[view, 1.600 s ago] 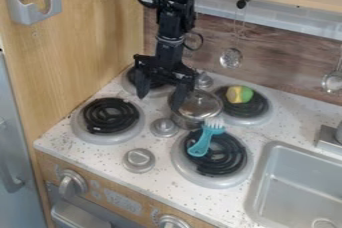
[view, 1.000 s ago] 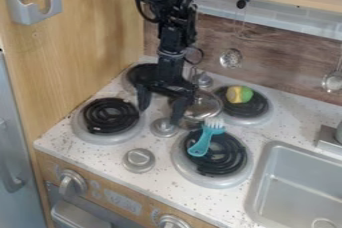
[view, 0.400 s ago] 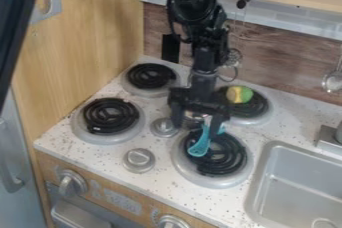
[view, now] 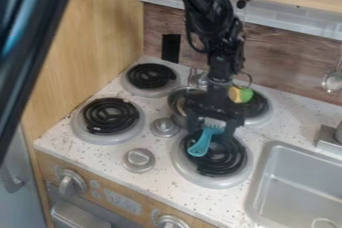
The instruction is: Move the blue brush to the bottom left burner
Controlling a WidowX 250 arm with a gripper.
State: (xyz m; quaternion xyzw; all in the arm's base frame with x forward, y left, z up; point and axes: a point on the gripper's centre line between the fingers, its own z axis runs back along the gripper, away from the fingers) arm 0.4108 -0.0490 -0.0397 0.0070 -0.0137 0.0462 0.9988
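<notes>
Gripper [view: 211, 133] just swung over to the blue brush [view: 202, 146], fingers spread, one either side. Brush hasn't left the burner [view: 218, 166] near the worktop's [view: 100, 157] front edge, so probably grab time.

soft even light, bluish glare on dark bar [view: 33, 47] at left, source hard to tell

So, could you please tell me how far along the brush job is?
The approach looks done: the end effector hangs open over the blue brush. Nothing seems gripped yet; the brush lies on the bottom right burner. Left: closing, lifting and placing it on the bottom left burner.
</notes>
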